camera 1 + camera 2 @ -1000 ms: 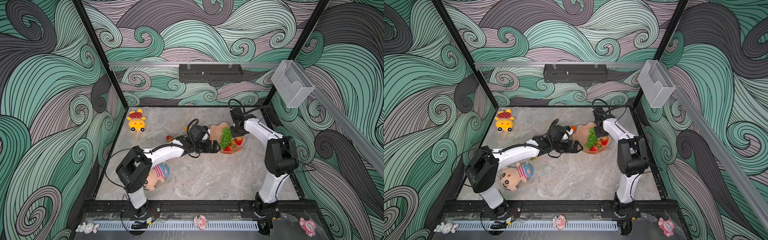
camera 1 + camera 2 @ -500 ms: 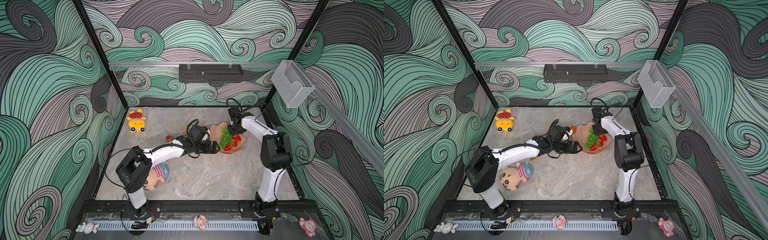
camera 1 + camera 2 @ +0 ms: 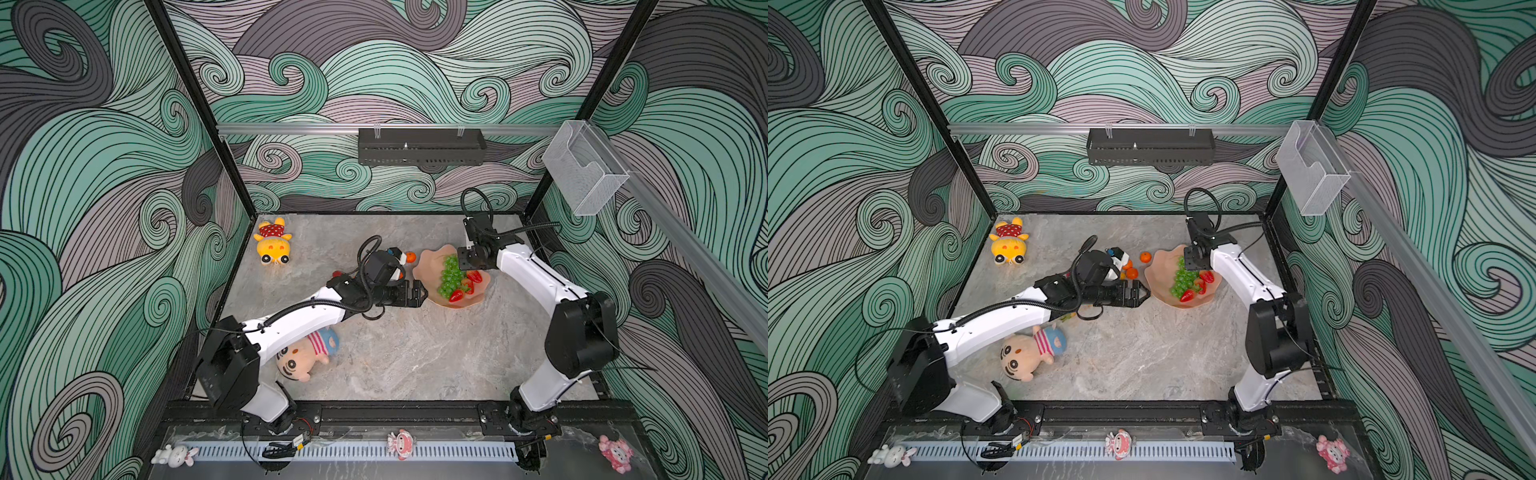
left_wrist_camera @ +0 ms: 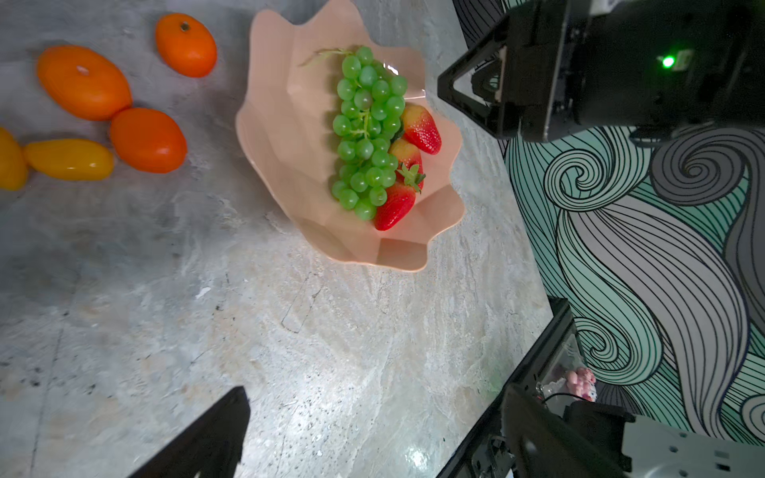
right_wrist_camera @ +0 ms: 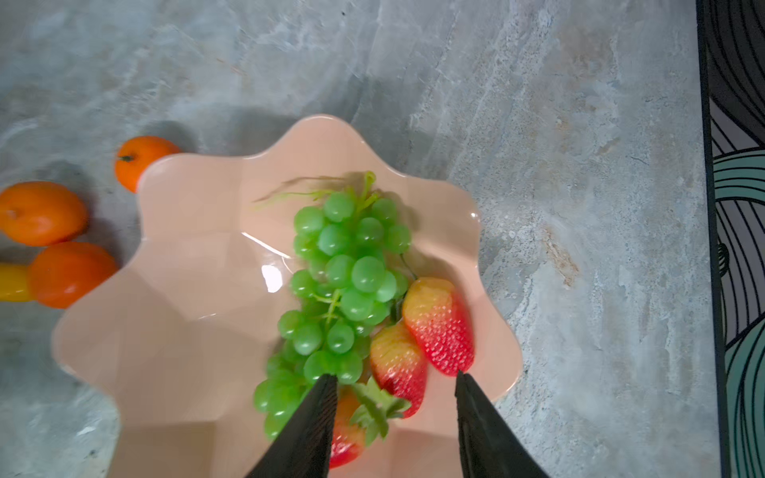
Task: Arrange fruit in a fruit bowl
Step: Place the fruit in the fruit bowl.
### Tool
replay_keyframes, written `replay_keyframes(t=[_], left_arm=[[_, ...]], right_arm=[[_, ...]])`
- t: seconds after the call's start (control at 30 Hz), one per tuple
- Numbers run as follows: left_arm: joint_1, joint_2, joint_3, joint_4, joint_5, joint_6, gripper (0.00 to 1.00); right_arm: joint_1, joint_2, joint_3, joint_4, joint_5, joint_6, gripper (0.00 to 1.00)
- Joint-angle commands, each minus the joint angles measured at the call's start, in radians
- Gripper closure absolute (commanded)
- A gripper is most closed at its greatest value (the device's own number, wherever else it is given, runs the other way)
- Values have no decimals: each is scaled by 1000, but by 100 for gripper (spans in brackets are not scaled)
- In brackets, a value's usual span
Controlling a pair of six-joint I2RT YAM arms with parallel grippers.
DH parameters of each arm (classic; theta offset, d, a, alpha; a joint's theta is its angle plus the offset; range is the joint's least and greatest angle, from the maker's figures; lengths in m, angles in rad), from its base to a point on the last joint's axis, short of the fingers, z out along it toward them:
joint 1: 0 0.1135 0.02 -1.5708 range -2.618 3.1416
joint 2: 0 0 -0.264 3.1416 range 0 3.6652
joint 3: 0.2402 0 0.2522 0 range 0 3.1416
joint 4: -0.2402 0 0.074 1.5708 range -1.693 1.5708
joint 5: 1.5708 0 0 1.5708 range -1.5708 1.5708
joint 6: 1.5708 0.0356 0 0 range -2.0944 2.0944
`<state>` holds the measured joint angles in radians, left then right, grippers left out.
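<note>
Right tool (image 5: pixel 395 378) jaws apart, empty, above strawberries (image 5: pixel 439 327) and grape bunch (image 5: pixel 352 281) in fruit bowl (image 5: pixel 165 331). Left tool (image 3: pixel 417 293) just left of the bowl; its jaws are wide open.

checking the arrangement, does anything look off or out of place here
Nothing spilled or damaged. The grape bunch and strawberries crowd one side of the fruit bowl, leaving its other half bare, while tangerines sit on the table beside it.

Lab robot cell, wave-print walls (image 3: pixel 104 187), metal frame (image 3: pixel 199 108)
</note>
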<state>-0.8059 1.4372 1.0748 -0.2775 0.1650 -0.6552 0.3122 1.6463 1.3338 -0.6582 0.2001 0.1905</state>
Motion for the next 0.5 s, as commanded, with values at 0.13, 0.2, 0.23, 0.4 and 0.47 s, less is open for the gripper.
replay_keyframes(t=[0.13,0.2,0.23,0.4,0.47], left_arm=[[10,-241,-179,-115,-200,-26,1],[12,-303,-228,-109,-257,-33,1],[15,-335,-251,-99,-274,-34,1],[80,-403,-261,-153,-271,-31,1],[110,-422,-260,-177,-269,-24,2]], right_arm=[[150,-74,-55,34,50,95,48],[198,-62,-33,6,109,108,45],[220,-59,-23,-5,108,98,42],[283,-78,-43,47,38,55,41],[301,-94,-47,58,-3,63,44]])
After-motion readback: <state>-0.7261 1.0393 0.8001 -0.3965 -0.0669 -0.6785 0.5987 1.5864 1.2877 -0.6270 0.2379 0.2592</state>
